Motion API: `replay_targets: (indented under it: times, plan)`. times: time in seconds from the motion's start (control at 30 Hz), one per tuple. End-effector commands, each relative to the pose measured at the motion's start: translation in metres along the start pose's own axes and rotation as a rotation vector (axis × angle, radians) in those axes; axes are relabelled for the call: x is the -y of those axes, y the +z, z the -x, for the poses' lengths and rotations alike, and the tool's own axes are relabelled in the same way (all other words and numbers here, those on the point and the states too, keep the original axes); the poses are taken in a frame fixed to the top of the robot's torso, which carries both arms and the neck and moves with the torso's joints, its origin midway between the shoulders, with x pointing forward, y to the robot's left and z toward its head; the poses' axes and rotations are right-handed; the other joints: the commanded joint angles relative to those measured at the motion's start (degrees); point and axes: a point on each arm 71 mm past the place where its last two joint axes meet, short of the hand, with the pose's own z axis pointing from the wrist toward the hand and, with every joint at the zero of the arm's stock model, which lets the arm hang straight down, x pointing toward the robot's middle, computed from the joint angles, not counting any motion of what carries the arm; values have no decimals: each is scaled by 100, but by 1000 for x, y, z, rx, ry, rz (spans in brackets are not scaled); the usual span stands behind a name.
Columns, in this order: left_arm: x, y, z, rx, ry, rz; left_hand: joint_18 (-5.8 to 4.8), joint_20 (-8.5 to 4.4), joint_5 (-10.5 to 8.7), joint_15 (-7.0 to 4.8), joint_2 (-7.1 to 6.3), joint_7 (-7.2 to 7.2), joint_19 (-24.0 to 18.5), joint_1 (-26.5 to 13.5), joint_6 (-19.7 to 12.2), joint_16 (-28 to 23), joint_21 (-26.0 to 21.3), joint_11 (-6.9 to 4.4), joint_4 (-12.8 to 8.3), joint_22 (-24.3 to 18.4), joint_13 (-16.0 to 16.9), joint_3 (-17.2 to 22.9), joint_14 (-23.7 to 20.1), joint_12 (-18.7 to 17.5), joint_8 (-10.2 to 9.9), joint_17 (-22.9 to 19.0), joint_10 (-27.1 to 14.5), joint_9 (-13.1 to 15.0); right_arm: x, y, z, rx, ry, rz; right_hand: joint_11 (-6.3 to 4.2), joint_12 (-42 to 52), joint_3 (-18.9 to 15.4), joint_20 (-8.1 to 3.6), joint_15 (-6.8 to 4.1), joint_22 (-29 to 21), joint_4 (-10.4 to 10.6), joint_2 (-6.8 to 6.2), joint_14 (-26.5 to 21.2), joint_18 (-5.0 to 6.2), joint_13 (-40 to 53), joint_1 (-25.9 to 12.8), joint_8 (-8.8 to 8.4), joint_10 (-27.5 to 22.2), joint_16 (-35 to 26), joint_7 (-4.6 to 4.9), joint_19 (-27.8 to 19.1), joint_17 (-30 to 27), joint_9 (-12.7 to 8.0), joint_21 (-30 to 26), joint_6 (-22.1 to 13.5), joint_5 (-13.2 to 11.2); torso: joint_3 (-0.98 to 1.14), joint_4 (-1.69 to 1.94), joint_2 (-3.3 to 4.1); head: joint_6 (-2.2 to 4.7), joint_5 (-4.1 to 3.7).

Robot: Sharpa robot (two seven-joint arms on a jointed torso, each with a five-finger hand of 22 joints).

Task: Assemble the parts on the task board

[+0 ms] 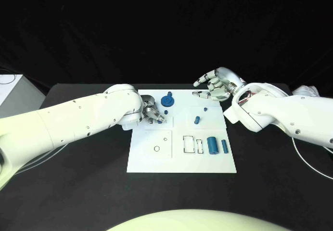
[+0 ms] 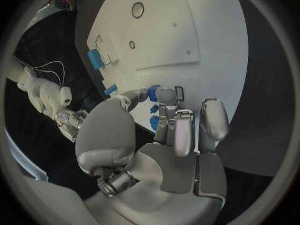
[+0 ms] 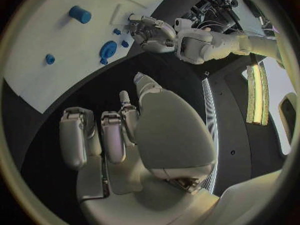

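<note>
I have the left hand (image 1: 151, 113) down over the far left part of the task board (image 1: 182, 163), its fingers curled toward a small blue peg (image 2: 154, 122) that sits right at the fingertips; from the left wrist view the fingers (image 2: 185, 135) are bunched close over that peg and a second small blue piece (image 2: 154, 93) just beyond them, but I cannot tell whether anything is actually pinched or merely touched; I judge the hand is low like this because it is seating or picking a peg at that corner.

The blue gear with its knob (image 1: 167, 100) stands just beyond the left hand, toward the far edge of the board, apart from the fingers; a blue pin (image 1: 197, 120) and a smaller stud (image 1: 205, 109) lie across the board from that hand, nearer my right arm; the two blue cylinders (image 1: 217, 145) lie side by side well nearer me than either hand, beside outlined slots.

The right hand (image 1: 217, 83) hovers off the far right corner of the board, fingers loosely spread and holding nothing; I take it to be parked clear so the left can work; the gear lies between the two hands.
</note>
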Motion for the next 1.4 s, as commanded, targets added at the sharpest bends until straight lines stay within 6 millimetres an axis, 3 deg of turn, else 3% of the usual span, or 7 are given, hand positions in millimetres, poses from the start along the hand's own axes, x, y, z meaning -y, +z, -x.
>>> replay_targets:
  times: [0.03, 0.5, 0.67, 0.77, 0.87, 1.17, 1.4]
  plan:
    - [-2, 1, -6, -24, 10, 4, -42, -8, -20, -41, 27, 26, 7, 4, 12, -13, -25, 18, 30, 0, 7, -86, 500, 43, -19, 1182, 9, 10, 0, 0, -1, -10, -3, 6, 4, -33, 31, 20, 15, 1013, 11, -12, 535, 112, 462, -57, 21, -42, -25, 14, 216, 1230, -10, -38, 15, 10, 0, 1, 1, 0, -4]
    - [-8, -1, -4, -7, 0, 9, -48, -6, -113, -44, 37, 22, 36, 32, 37, 1, -21, 16, 370, 31, 37, -417, 511, 82, -33, 1209, 30, 33, 1, -1, 0, -7, -2, 5, 4, -32, 41, 21, 16, 1006, 16, 2, 534, 114, 457, -181, 24, -42, -29, 13, 212, 1227, -22, -54, 12, -63, -1, 2, 1, 22, -14]
    - [-7, -5, -2, 5, -16, -4, -47, -2, -769, -36, 33, 32, 41, 114, 47, 0, -28, 25, 653, 36, 22, -730, 512, 88, -53, 1211, 22, 57, 1, -1, 0, -4, -2, 3, 4, -32, 42, 21, 16, 1004, 17, 8, 532, 115, 456, -208, 25, -42, -33, 13, 211, 1220, -24, -58, 11, -81, -2, 3, -3, 30, -19]
    - [-5, -9, 0, 15, -35, -18, -47, 4, -1052, -31, 41, 37, 41, 66, 46, -6, -31, 31, 661, 37, 11, -882, 509, 86, -69, 1203, 12, 61, 2, 0, 1, -2, -2, 2, 4, -31, 42, 21, 16, 1002, 18, 10, 532, 116, 457, -222, 26, -41, -33, 13, 209, 1219, -25, -63, 11, -89, -3, 2, -2, 40, -20]
    - [-3, -11, 2, 25, -49, -29, -46, 8, -1177, -29, 76, 38, 39, 26, 45, -10, -34, 33, 667, 35, 11, -981, 507, 92, -79, 1197, 9, 64, 2, 0, 1, -1, -2, 1, 4, -31, 41, 21, 16, 1007, 18, 12, 532, 114, 455, -244, 26, -41, -33, 12, 213, 1220, -27, -55, 9, -101, -1, -2, -5, 52, -18]
    - [0, -24, 13, 56, -97, -65, -28, 11, -1218, -25, 107, 47, -24, 26, 11, -52, -71, 40, 662, -51, -77, -1038, 480, 32, -101, 1125, -49, 65, 4, 0, 2, 2, -3, -3, 5, -31, 41, 21, 16, 1002, 19, 13, 532, 116, 454, -255, 26, -42, -34, 12, 210, 1220, -28, -64, 8, -107, 3, 8, -6, 83, -28]
    - [-8, -35, 30, 69, -145, -79, 52, 78, -1189, 82, 179, 182, -349, 232, -274, -259, -274, 164, 655, -449, -401, -1200, 331, -216, -279, 792, -441, 35, 6, 0, 3, 4, -4, -7, 5, -31, 41, 21, 16, 1002, 19, 13, 532, 116, 454, -255, 26, -42, -34, 12, 210, 1220, -28, -64, 8, -107, 7, 11, -8, 145, -30]
